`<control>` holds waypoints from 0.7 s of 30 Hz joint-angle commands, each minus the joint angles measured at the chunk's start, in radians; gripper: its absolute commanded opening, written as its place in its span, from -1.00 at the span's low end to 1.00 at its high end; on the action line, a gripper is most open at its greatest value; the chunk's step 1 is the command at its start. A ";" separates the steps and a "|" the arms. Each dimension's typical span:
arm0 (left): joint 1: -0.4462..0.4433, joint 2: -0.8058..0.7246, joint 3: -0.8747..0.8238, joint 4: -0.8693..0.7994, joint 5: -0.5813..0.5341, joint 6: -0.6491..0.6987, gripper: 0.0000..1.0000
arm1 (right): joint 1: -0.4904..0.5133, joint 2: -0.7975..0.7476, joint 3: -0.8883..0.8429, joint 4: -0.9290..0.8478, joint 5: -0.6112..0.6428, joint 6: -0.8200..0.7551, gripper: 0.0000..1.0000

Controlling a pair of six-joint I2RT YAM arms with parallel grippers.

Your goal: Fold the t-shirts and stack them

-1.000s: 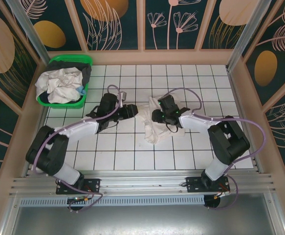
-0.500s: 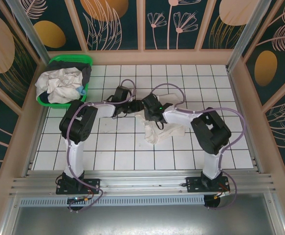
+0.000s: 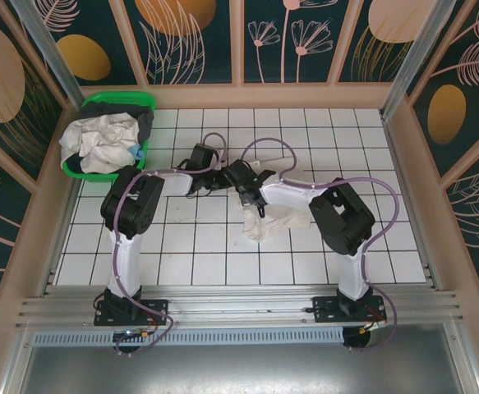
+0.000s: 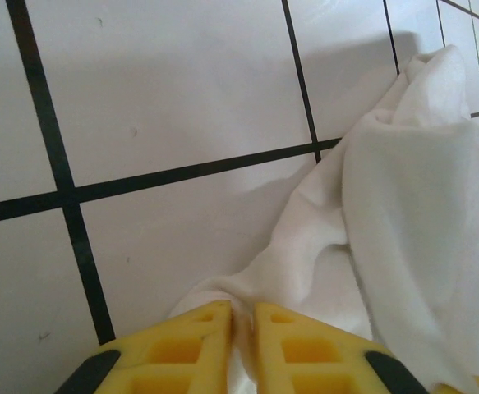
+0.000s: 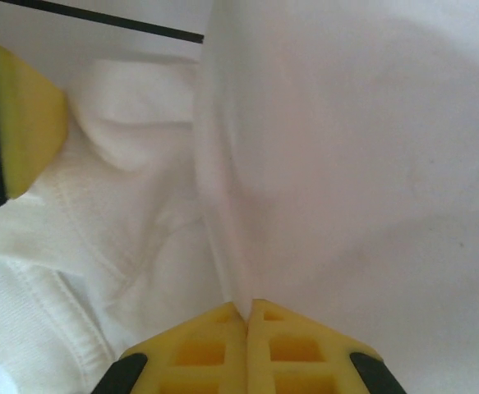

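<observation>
A crumpled off-white t-shirt (image 3: 260,223) lies in the middle of the white tiled table (image 3: 198,246). Both grippers meet at its far left edge. My left gripper (image 3: 223,182) is closing on a thin corner of the t-shirt (image 4: 403,213), with cloth pinched between its yellow fingers (image 4: 181,349). My right gripper (image 3: 239,177) is shut on a raised fold of the t-shirt (image 5: 346,164), right next to the left one. In the right wrist view one yellow finger of the left gripper (image 5: 21,115) shows at the left edge. Most of the shirt's shape is bunched and hidden.
A green plastic basket (image 3: 120,100) stands at the far left corner, heaped with white and dark clothes (image 3: 103,141). Wooden walls ring the table. Bare tiles lie near the front edge and to the right of the shirt.
Both arms have reached in to the shirt's far left edge. Both grippers were open a second ago; the right has closed on the cloth and the left is still closing. The right gripper has moved left, close to the left one.
</observation>
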 commanded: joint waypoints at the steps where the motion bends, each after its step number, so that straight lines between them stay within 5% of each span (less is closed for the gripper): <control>1: 0.007 0.031 0.020 -0.034 0.020 0.014 -0.77 | 0.014 -0.123 0.008 -0.046 0.034 -0.030 -1.00; 10: 0.008 0.040 0.040 -0.041 0.030 0.010 -0.97 | 0.025 -0.347 -0.281 0.251 -0.217 -0.196 -1.00; 21: 0.020 0.023 0.048 -0.082 0.019 0.019 -1.00 | 0.028 -0.284 -0.436 0.480 -0.399 -0.282 -1.00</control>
